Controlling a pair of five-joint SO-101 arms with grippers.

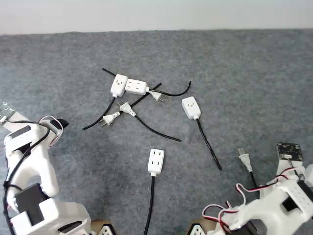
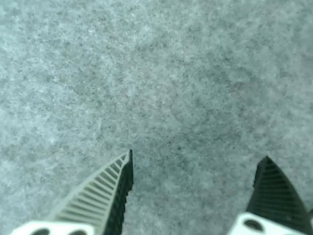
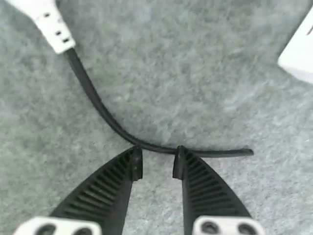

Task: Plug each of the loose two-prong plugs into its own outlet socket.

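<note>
Over bare grey felt at the near left of the table (image 1: 254, 63), the left gripper (image 2: 198, 156) hangs with its fingers (image 2: 115, 188) spread wide and nothing between them. Toward the far middle, the first socket (image 1: 119, 84), a white block, touches the second socket (image 1: 136, 86). Nearer lie the left plug (image 1: 111, 118) and the middle plug (image 1: 126, 107), white with short black cords that run apart. The third plug (image 1: 157, 95) lies just right of the second socket. The near socket (image 1: 156, 161) lies alone, and the right socket (image 1: 190, 107) trails its cord toward the near right. Beside the right arm lies the fourth plug (image 1: 243, 158), its prongs pointing far. The right gripper (image 3: 158, 151) has its fingers narrowly parted, the tips at that plug's black cord (image 3: 98, 105), gripping nothing.
</note>
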